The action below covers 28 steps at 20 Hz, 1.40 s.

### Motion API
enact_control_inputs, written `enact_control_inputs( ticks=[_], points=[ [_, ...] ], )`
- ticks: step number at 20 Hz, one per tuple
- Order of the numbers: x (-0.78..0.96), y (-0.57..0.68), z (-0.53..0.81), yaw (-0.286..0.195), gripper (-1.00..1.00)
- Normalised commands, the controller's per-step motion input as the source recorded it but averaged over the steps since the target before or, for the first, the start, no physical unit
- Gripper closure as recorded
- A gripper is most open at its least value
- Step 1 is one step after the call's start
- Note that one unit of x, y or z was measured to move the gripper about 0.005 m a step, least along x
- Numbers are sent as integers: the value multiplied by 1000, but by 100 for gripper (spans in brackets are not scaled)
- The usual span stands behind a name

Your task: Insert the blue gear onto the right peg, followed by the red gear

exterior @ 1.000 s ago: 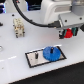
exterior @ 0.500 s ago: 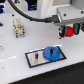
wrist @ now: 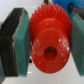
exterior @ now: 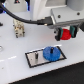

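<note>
Clamping the red gear (wrist: 48,44) between both pads (wrist: 21,42), our gripper (exterior: 64,34) hangs above the plate (exterior: 31,59); we judge the blue gear (exterior: 50,52) is already seated on the right peg, so red goes next.

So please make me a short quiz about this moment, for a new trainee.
1. True or false: the blue gear already lies on the grey plate.
2. What does the gripper hold between its pads?
A. the red gear
B. a blue gear
C. nothing
3. In the exterior view, is the red gear touching the plate or up in the air?

Key: 1 true; 2 A; 3 up in the air, above the plate and toward the exterior view's right.
</note>
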Motion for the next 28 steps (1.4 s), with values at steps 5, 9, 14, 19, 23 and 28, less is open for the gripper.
enact_control_inputs(
  ticks=[5,9,14,19,23,28],
  points=[
    [488,-232,16,0,100],
    [386,-174,-29,0,100],
    [201,-173,-101,0,100],
    [138,-224,-124,0,100],
    [106,-88,71,0,100],
    [104,-78,362,0,100]
  ],
)
